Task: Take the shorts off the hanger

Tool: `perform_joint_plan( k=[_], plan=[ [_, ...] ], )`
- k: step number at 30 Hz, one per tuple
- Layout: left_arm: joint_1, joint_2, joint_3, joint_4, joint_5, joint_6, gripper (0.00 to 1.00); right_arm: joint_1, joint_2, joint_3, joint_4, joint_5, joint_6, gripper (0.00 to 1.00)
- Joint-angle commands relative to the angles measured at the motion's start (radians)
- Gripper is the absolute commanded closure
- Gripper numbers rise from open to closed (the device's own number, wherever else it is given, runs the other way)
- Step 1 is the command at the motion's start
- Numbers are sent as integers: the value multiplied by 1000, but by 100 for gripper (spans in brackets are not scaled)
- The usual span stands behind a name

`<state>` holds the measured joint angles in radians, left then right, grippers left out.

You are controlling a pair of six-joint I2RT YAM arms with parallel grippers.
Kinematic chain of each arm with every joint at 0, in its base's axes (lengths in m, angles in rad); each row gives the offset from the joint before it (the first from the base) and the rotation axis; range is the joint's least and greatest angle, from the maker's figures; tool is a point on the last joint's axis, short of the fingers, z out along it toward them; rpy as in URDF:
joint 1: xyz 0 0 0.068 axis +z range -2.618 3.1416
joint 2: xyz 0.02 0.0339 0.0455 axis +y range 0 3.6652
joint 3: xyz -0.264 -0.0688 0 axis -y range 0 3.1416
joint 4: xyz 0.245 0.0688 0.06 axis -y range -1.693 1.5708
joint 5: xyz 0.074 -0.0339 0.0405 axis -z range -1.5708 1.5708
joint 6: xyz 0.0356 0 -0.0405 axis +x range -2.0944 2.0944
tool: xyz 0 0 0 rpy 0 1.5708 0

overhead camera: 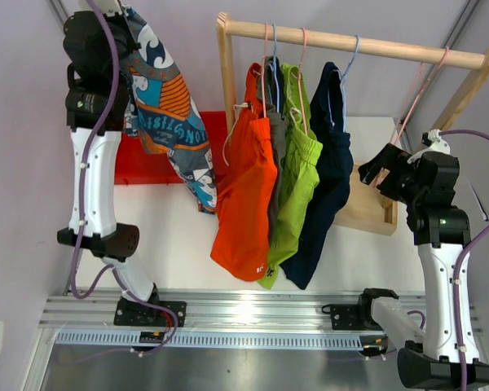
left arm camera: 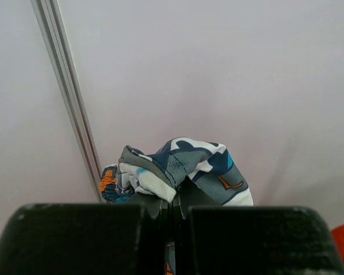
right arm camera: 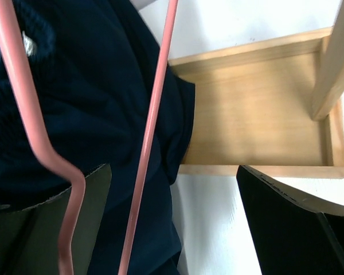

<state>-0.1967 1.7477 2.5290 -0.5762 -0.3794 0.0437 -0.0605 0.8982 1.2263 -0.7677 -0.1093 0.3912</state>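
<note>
My left gripper (overhead camera: 121, 15) is raised at the far left and shut on the blue/orange/white print shorts (overhead camera: 171, 114), which hang free of the rack. In the left wrist view the jaws pinch the bunched print fabric (left arm camera: 183, 163). The orange (overhead camera: 246, 195), grey (overhead camera: 277, 138), lime green (overhead camera: 297, 187) and dark navy (overhead camera: 326, 179) shorts hang on hangers from the wooden rail (overhead camera: 367, 45). My right gripper (overhead camera: 383, 175) is open beside an empty pink hanger (overhead camera: 416, 98). Its wire (right arm camera: 149, 143) runs between my open fingers, with the navy shorts (right arm camera: 92, 103) behind.
A red bin (overhead camera: 147, 167) sits on the white table behind the left arm. The rack's wooden base tray (overhead camera: 367, 208) lies under the right end of the rail, and also shows in the right wrist view (right arm camera: 258, 114). Grey walls close in both sides.
</note>
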Motion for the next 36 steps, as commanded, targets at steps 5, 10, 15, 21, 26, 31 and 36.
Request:
perform_joint_plan(
  k=[5, 10, 15, 21, 26, 31, 36],
  plan=[
    [74, 163, -97, 141, 42, -68, 100, 22, -19, -21, 56, 10, -6, 1],
    [83, 159, -448, 238, 65, -110, 100, 22, -67, 7, 47, 54, 9, 1],
    [97, 176, -573, 285, 77, -146, 83, 22, -111, 82, -10, 102, 8, 1],
    [106, 185, -432, 92, 77, -211, 1, 22, -154, 169, -56, 62, 31, 1],
    [105, -9, -602, 107, 129, -240, 1, 22, -153, 251, -59, -28, 67, 1],
    [60, -245, -827, 107, 200, -232, 1, 22, -107, 308, 34, -167, 100, 2],
    [-6, -485, -1186, 194, 209, -254, 1, 27, 11, 413, 88, -250, 130, 5]
  ],
)
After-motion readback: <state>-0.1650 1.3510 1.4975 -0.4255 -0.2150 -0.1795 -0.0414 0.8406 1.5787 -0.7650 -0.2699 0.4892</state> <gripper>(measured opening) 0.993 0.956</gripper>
